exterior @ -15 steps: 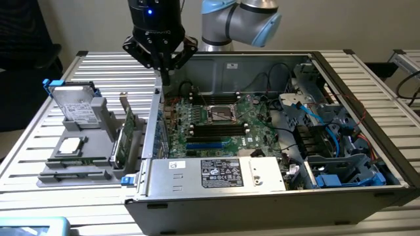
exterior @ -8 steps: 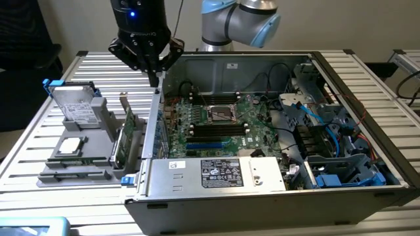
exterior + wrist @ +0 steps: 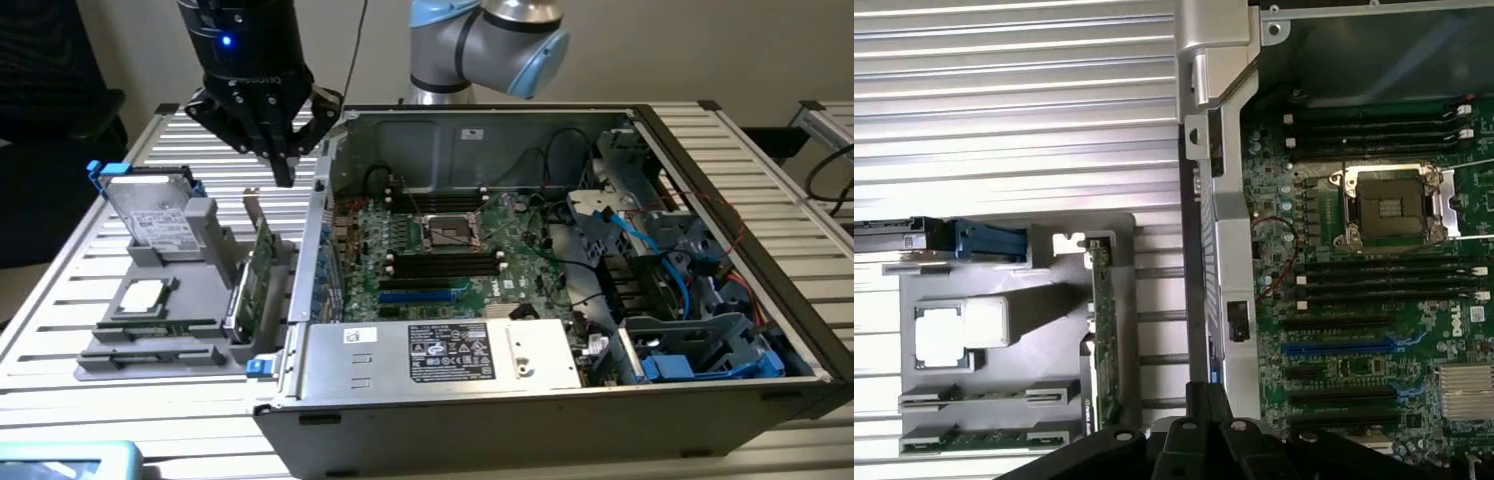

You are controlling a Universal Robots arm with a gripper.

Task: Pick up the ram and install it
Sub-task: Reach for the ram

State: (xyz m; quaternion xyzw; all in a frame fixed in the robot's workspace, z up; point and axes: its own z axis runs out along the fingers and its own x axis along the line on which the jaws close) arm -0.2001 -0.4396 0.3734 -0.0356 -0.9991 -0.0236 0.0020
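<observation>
**Flat in its holder: the ram (image 3: 160, 327) (image 3: 984, 396); jaws pressed together, empty**

At the lower left of the exterior view, lying flat in a slot of the grey holder (image 3: 200, 300) (image 3: 1044, 300), touched by nothing. Just above it in the frame, on the same holder, a square processor (image 3: 147, 295) (image 3: 959, 332). Higher still, a hard drive (image 3: 154, 215) leaning upright in a blue-edged caddy. Along the holder's edge toward the exterior view's right, standing on its long side, a wider green expansion card (image 3: 263, 265) (image 3: 1102, 340). Under all of it, a slatted metal table (image 3: 54, 340) (image 3: 1004, 100).

In the upper left, hanging in the air over the card's far end and well apart from the ram, the black gripper (image 3: 283, 178) (image 3: 1201, 400), jaws closed to a single point and pinching nothing.

Across centre and right, just beside the holder, an open computer case (image 3: 534, 420) with its motherboard (image 3: 441, 255) (image 3: 1354, 340) exposed.
</observation>
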